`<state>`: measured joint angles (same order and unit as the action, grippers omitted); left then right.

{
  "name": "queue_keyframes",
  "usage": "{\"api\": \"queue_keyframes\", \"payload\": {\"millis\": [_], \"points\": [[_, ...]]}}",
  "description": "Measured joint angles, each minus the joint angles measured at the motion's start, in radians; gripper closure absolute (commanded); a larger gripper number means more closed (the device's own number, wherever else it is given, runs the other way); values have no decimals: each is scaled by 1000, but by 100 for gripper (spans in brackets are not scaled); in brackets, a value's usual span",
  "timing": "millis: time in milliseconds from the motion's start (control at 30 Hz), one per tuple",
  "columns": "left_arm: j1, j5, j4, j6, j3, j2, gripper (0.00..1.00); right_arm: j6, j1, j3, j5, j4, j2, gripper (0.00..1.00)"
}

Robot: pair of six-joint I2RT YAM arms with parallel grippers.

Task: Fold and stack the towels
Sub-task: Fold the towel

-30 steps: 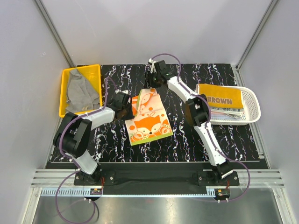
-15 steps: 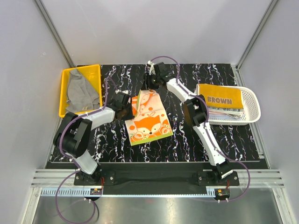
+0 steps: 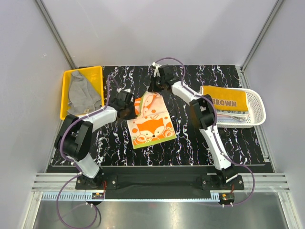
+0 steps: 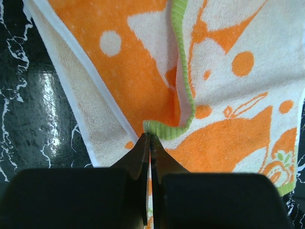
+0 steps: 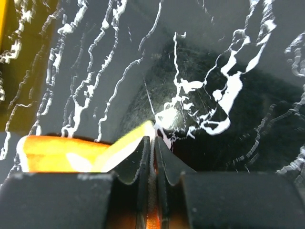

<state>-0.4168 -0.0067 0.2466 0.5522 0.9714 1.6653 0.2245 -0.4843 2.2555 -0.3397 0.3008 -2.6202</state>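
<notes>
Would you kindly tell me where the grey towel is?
In the top view, the grey towel lies crumpled inside the yellow bin at the far-left corner of the table, left of the fox-print towel.

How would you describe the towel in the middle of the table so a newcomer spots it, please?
On the black marbled table, look between the yellow bin at left and the white basket at right. The fox towel lies there, partly folded. Unlike the grey towel and the yellow BROWN towel, it is orange and white with a green hem.
</notes>
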Motion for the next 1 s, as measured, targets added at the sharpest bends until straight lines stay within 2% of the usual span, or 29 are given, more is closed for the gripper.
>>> {"api": "queue_keyframes", "payload": {"millis": [400, 667, 833, 967, 1000], "points": [[38, -40, 68, 29, 46, -61, 100, -20, 0, -346, 68, -232, 336, 89], [38, -39, 69, 34, 18, -63, 100, -1, 0, -735, 66, -412, 536, 87], [38, -37, 67, 37, -35, -63, 100, 22, 0, -943, 58, -457, 604, 79], [38, -33, 53, 44, -76, -63, 100, 28, 0, -994, 61, -429, 632, 63], [38, -32, 50, 44, -84, -63, 100, 29, 0, -994, 65, -418, 639, 54]]}}
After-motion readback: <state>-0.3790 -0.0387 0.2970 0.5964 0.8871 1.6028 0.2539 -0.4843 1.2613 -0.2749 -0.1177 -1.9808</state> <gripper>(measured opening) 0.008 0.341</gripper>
